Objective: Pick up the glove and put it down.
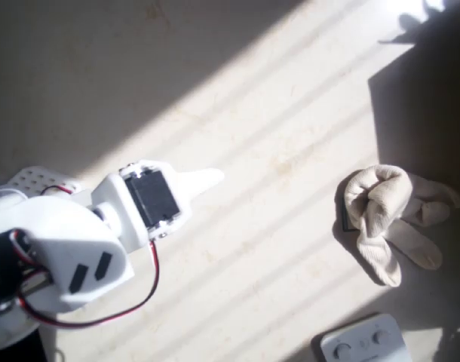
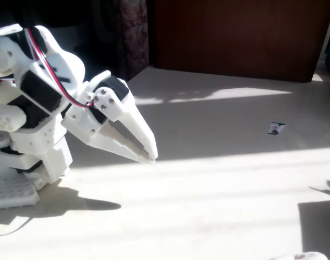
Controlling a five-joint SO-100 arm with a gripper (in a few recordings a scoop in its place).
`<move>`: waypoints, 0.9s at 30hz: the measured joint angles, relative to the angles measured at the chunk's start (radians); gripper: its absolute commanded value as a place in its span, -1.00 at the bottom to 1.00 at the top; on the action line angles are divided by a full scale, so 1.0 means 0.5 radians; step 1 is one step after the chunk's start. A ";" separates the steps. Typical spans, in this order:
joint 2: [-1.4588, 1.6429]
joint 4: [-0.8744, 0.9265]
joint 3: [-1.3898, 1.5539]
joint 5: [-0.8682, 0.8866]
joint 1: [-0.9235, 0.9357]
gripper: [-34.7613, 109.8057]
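Pale table (image 1: 237,98) striped with bands of sun and shadow in the overhead view, dark wooden wall (image 2: 235,32) at the far side in the fixed view. White arm (image 1: 64,249) crouched at the left of the overhead view, red wires looping round its joints. Gripper (image 2: 150,156) tilted down toward the tabletop in the fixed view, tips hovering well above the surface, jaws nearly together at the points with a narrow slit of gap further back, nothing between them. In the overhead view just one pale fingertip (image 1: 207,179) poking out to the right past the black servo block.

Glove (image 1: 388,219) lying well apart from that pincer, over at the right side of the overhead view, crumpled on the table at the edge of a dark shadow, cream knit bunched at its upper part, stubby fingers splayed toward the lower right. Bare sunlit table between tip and glove, no contact. Sliver of the same glove (image 2: 303,255) at the bottom edge of the fixed view.

Grey device (image 1: 362,343) with round buttons near the bottom edge, just below the glove. Small card (image 2: 275,128) lying far right in the fixed view.
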 measured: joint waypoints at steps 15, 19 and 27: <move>0.227 0.132 0.242 0.000 0.000 -0.52; 0.249 0.279 0.249 0.000 0.000 -0.52; 0.334 0.368 0.304 0.000 0.000 -0.52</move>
